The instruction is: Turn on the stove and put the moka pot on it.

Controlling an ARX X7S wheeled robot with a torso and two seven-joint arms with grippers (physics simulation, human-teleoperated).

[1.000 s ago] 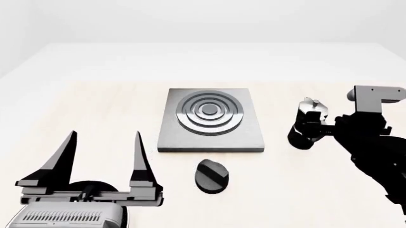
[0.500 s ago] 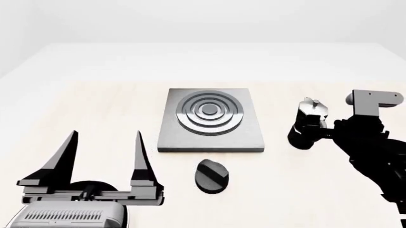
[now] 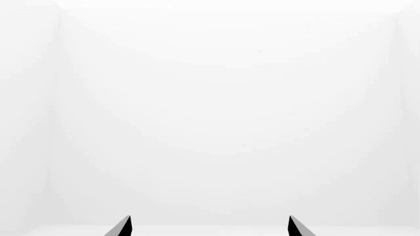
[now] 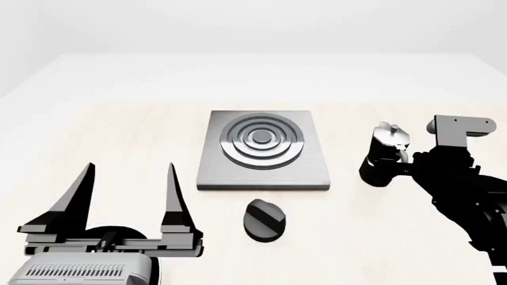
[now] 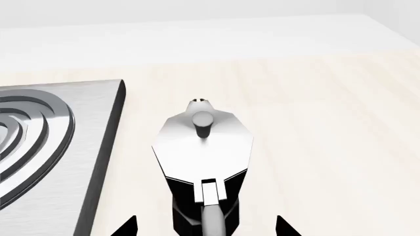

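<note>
moka pot sits between the open right claw tips.

Pale wooden table, plain white walls.

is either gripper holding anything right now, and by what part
No. The left gripper is open and empty. The right gripper is open, its fingertips either side of the moka pot handle, not closed on it.
</note>
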